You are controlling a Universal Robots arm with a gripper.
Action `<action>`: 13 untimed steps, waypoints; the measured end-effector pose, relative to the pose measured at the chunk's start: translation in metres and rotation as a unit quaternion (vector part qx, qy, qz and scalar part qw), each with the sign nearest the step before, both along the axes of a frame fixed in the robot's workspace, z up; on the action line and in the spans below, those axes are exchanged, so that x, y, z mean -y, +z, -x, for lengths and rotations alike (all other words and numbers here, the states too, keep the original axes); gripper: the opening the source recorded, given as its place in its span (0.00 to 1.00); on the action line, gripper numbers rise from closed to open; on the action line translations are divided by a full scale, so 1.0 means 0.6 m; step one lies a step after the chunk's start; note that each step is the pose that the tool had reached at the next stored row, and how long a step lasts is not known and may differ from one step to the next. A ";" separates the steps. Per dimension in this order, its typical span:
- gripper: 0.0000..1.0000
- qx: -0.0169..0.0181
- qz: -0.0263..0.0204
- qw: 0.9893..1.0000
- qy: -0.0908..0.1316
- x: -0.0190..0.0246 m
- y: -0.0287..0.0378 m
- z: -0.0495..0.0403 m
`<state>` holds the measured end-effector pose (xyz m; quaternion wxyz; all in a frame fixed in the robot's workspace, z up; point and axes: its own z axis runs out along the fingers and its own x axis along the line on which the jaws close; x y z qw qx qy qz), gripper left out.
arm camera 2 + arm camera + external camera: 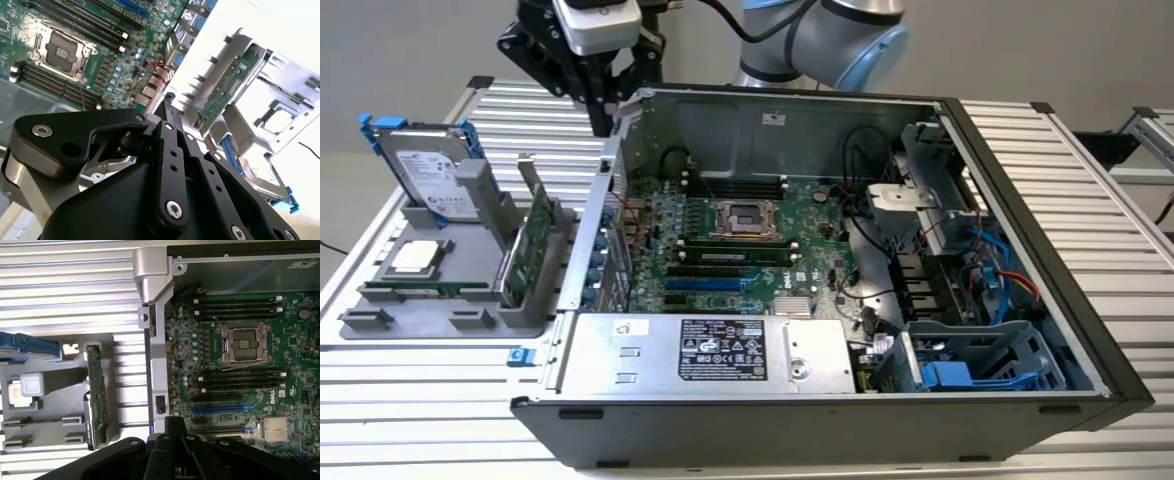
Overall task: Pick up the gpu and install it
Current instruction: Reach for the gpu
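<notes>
The gpu [534,238] is a green card standing on edge in a slot of the grey holder [400,322], to the exterior view's left of the open computer case [1014,250]. Its silver end bracket points up. It also appears in the first wrist view, the gpu [95,395], and in the second wrist view, the gpu [227,89]. My gripper [600,124] hangs above the case's rear wall, beyond the gpu and apart from it. The black fingers of the gripper [167,106] and the gripper [175,422] are shut with nothing between them.
A hard drive in a blue frame [434,170] and a processor chip [416,257] also sit in the holder. Inside the case lie the motherboard [720,250], a silver power supply [707,350] and a drive cage [987,360]. The case's thin rear wall [594,230] stands between holder and motherboard.
</notes>
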<state>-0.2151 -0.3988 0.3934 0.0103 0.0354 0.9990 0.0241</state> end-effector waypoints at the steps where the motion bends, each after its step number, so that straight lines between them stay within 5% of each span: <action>1: 0.00 0.000 0.000 1.000 0.000 0.0000 0.000 0.002; 13: 0.00 0.000 0.000 1.000 0.000 0.0001 0.000 0.029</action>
